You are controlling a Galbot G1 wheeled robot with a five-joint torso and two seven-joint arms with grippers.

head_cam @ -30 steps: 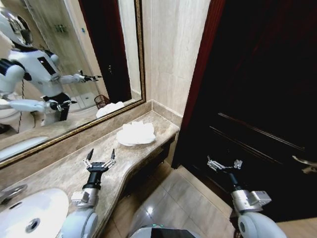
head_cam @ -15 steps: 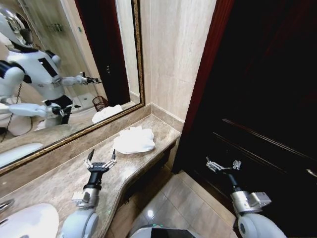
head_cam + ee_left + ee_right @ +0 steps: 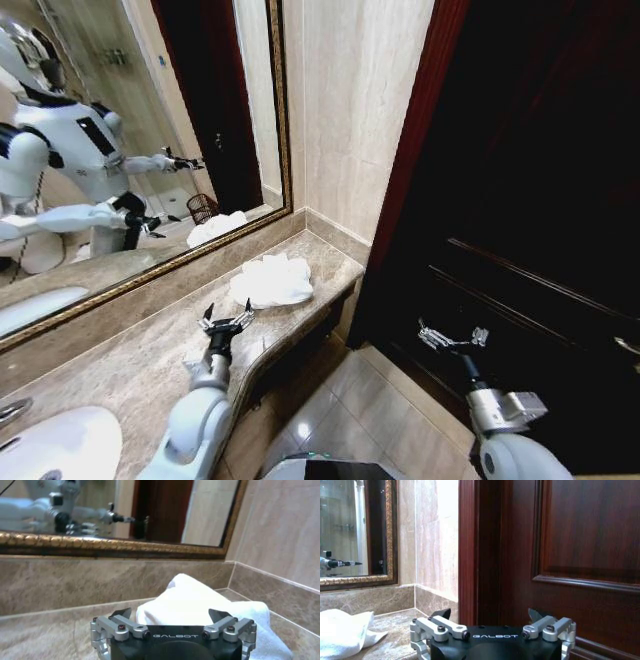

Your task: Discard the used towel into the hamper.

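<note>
The right gripper (image 3: 453, 338) hangs idle, jaws wide, well away from the towel (image 3: 271, 282), low by the dark door (image 3: 520, 200). The left gripper (image 3: 226, 322), jaws wide and empty, hovers over the marble surface (image 3: 130, 360) just short of the towel. A shallow pinch could snag one fold and drag it off the edge. The hamper (image 3: 204, 207) appears only as a reflection in the mirror (image 3: 130, 130) beyond the towel
</note>
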